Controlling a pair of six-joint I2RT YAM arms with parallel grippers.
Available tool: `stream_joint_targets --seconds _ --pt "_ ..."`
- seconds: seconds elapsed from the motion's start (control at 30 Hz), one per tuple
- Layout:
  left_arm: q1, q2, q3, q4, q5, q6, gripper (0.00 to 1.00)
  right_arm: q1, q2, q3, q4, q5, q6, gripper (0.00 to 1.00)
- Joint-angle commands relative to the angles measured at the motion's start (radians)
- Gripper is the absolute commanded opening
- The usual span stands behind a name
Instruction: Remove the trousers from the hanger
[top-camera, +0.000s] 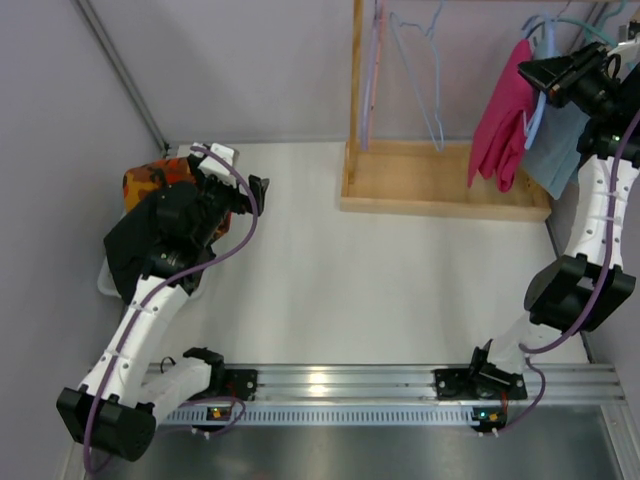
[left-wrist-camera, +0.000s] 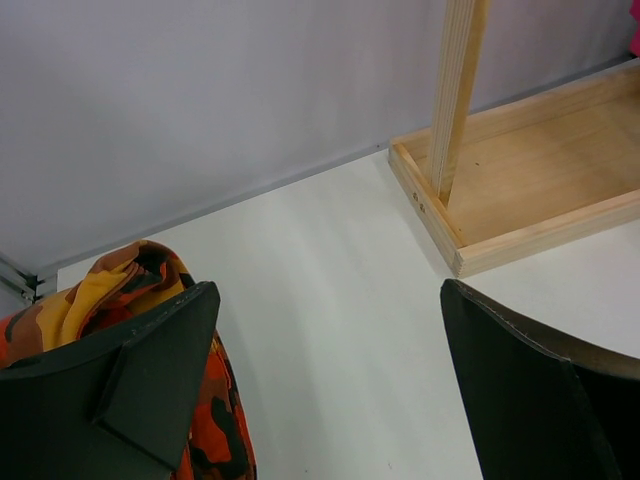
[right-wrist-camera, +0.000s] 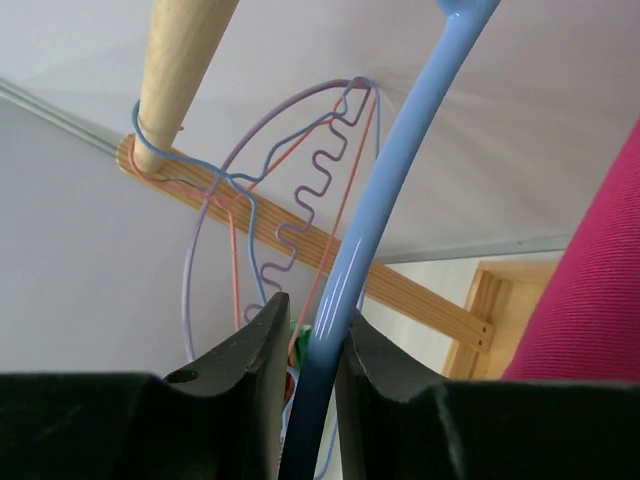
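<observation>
We see two arms. The right gripper (right-wrist-camera: 312, 318) is raised to the wooden rack (top-camera: 440, 182), with its two fingers closing around one thick blue hanger (right-wrist-camera: 385, 190), not yet clamping it. One pair of pink trousers (top-camera: 505, 120) hangs at the rack's right end, just beside that gripper. One pale blue garment (top-camera: 562, 150) hangs next to them, and we cannot tell which of the two rides on that hanger. Bare wire hangers (right-wrist-camera: 290, 210) hang further along the rail, their wires in three colours: purple, blue and orange. The left gripper (left-wrist-camera: 330, 340) hovers over the white table (top-camera: 350, 280) with its fingers spread wide and holding nothing. Next to it lie two heaped pieces: one orange camouflage garment (left-wrist-camera: 120, 290) and one black cloth (top-camera: 135, 245).
</observation>
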Motion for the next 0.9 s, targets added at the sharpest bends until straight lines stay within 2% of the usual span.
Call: stream_joint_targets --seconds 0.0,0.03,0.17,0.5,0.7,0.87 --pt "-0.01 -0.001 0.041 0.065 -0.012 0.001 0.98 0.022 0.01 0.055 0.161 -0.028 0.088 0.22" --pt "-0.011 -0.001 0.041 0.065 -0.01 0.004 0.98 0.023 0.009 0.054 0.172 -0.033 0.103 0.14" --pt "-0.02 -0.004 0.035 0.067 -0.008 0.013 0.98 0.033 -0.002 0.02 0.301 -0.042 0.172 0.01" --pt "-0.05 -0.015 0.018 0.067 -0.022 0.031 0.98 0.045 -0.071 0.022 0.644 -0.059 0.338 0.0" --pt "-0.059 -0.02 0.005 0.067 -0.015 0.025 0.98 0.048 -0.085 0.029 0.689 -0.062 0.353 0.0" --pt "-0.06 -0.038 -0.024 0.068 0.002 0.038 0.98 0.056 -0.131 -0.026 0.718 -0.082 0.355 0.0"
